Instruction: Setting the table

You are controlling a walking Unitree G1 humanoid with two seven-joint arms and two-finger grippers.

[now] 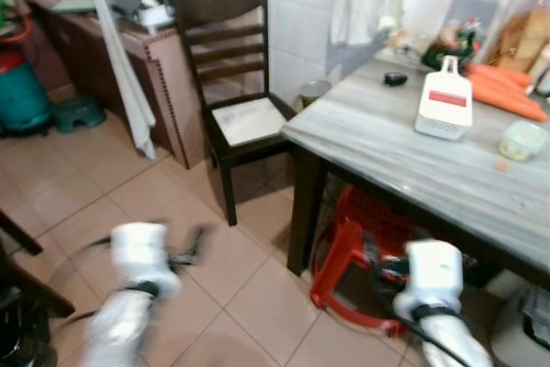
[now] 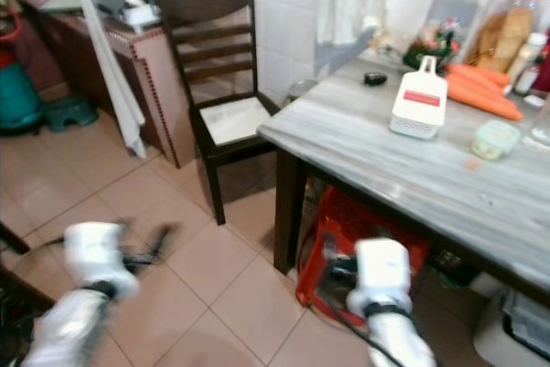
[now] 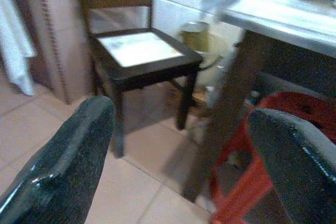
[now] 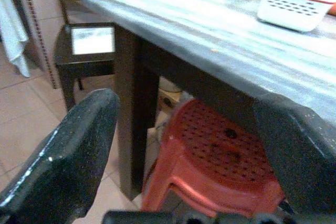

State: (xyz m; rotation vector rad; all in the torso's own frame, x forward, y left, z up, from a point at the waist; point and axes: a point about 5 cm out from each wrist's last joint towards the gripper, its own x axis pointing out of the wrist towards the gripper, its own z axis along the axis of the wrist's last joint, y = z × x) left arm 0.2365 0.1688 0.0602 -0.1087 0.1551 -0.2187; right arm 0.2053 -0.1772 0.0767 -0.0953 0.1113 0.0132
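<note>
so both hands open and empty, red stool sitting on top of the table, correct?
Not quite. The red stool stands on the floor under the table, not on top of it; the right wrist view shows it beneath the tabletop beside the dark leg. The rest holds: the left hand and right hand are both open and empty.

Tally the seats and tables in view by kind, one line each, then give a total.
Dark wooden chair: 1
Red plastic stool under the table: 1
Small green stool on the floor: 1
Grey-topped table: 1
Total: 4
</note>
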